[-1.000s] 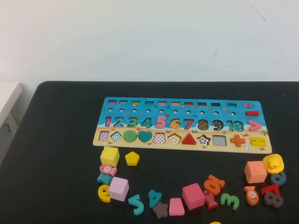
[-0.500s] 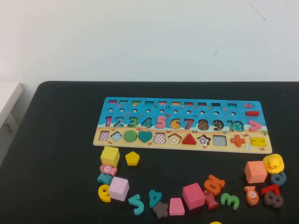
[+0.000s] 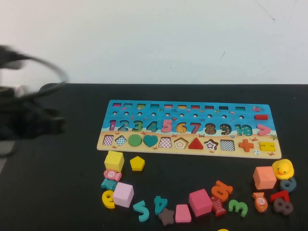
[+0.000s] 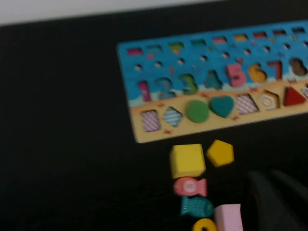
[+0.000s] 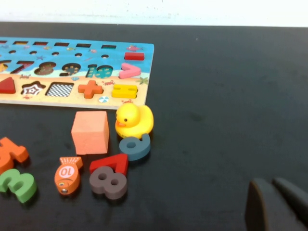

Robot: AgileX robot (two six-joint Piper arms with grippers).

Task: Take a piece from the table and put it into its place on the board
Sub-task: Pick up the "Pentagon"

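Left hand [image 3: 50, 124] (blurred) reaches over table's [image 3: 62, 192] left edge; right hand [image 5: 276, 207] sits low.

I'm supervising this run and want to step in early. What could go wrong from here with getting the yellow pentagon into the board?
The pentagon lies close beside the yellow cube, so the left pincer, now at the table's left edge, might nudge or grab the cube. The pentagon slot sits between other slots, so misalignment is possible. The right pincer hangs low well away from the duck.
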